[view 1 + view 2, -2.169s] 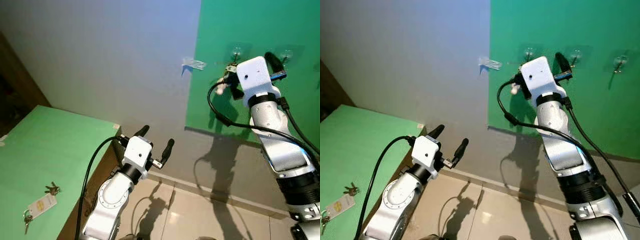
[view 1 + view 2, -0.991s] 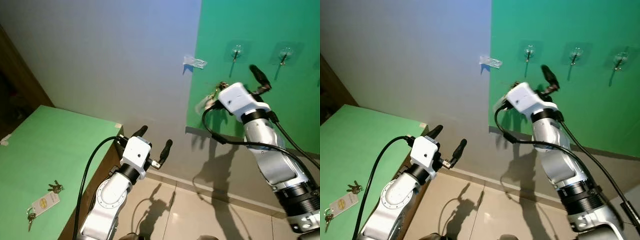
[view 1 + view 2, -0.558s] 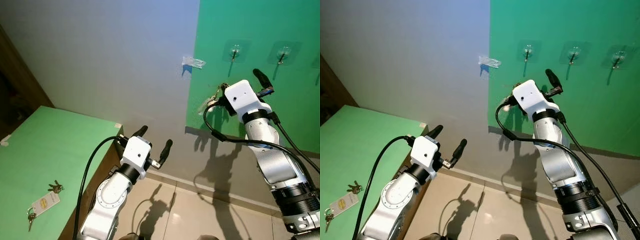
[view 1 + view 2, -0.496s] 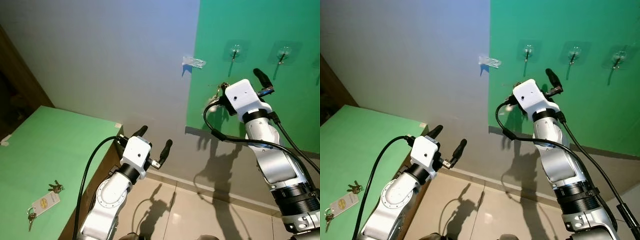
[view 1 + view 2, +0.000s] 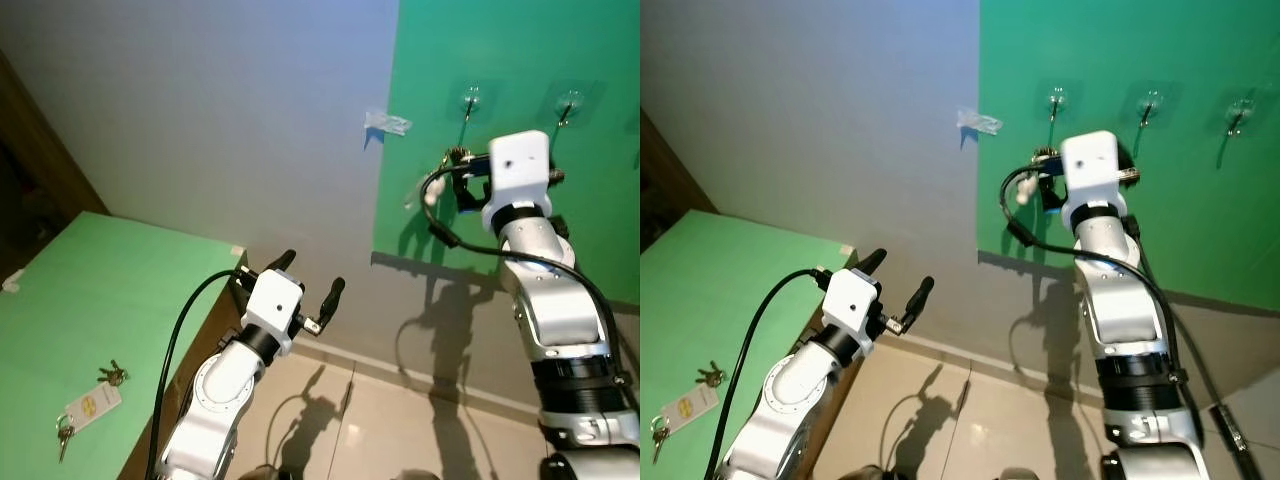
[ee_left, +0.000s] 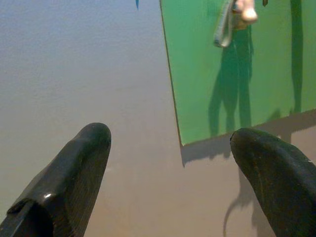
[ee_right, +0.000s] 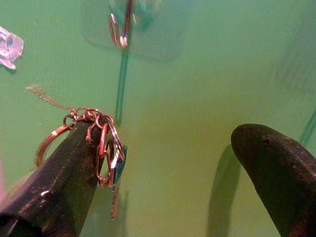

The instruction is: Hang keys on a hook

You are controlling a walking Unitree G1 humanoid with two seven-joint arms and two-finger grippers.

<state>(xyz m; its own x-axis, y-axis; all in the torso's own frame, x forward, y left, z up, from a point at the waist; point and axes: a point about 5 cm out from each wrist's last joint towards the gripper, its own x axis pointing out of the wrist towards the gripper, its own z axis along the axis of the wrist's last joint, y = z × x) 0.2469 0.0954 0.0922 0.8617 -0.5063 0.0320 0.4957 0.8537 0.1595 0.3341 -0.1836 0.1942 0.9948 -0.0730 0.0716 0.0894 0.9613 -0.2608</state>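
Note:
A bunch of keys (image 7: 104,148) on copper-coloured rings hangs over one finger (image 7: 59,187) of my right gripper (image 7: 168,134), which is open. That gripper is raised against the green wall panel (image 5: 520,40), with the keys (image 5: 455,158) just below and left of the leftmost clear hook (image 5: 468,100). In the right wrist view that hook (image 7: 121,27) sits a little beyond the keys, apart from them. My left gripper (image 5: 306,277) is open, holding nothing, raised beside the table corner.
Two more hooks (image 5: 1150,103) (image 5: 1240,110) sit to the right on the panel. A scrap of tape (image 5: 387,124) sticks to the grey wall. A second key set with a white tag (image 5: 88,402) lies on the green table (image 5: 120,290). Tiled floor lies below.
My right arm has turned to face the wall, bringing the keys closer under the leftmost hook. The left arm has stayed put.

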